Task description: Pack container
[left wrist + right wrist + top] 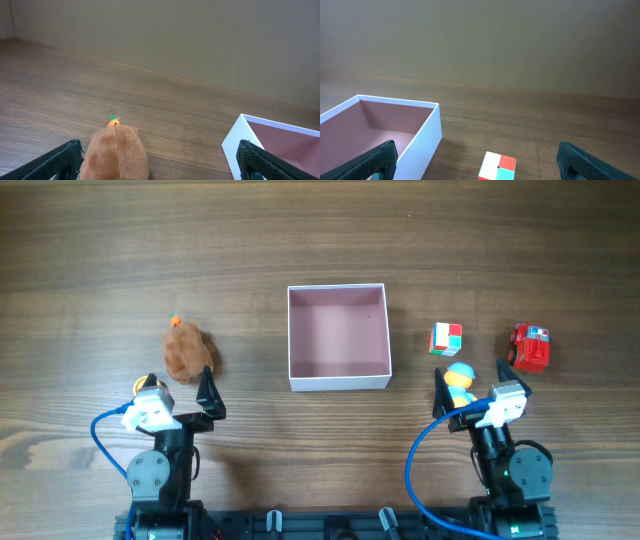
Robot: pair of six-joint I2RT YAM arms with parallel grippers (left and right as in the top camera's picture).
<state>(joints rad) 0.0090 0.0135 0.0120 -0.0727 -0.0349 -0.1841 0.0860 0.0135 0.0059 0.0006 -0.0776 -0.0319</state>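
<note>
The container [338,383] is a shallow square box with white walls and a pink inside, at the table's middle, with nothing in it. A brown plush toy [190,352] lies to its left. A small coloured cube [446,339], a little figure with a blue cap [460,380] and a red toy car [530,347] lie to its right. My left gripper [180,390] is open and empty just in front of the plush [117,155]. My right gripper [470,387] is open around the figure's spot, with the cube [497,166] ahead. The figure is hidden in the right wrist view.
The container's white corner [240,145] shows at the right of the left wrist view, and its right wall [427,135] at the left of the right wrist view. Bare wooden table [320,240] lies behind the objects. A plain wall stands beyond the table's far edge.
</note>
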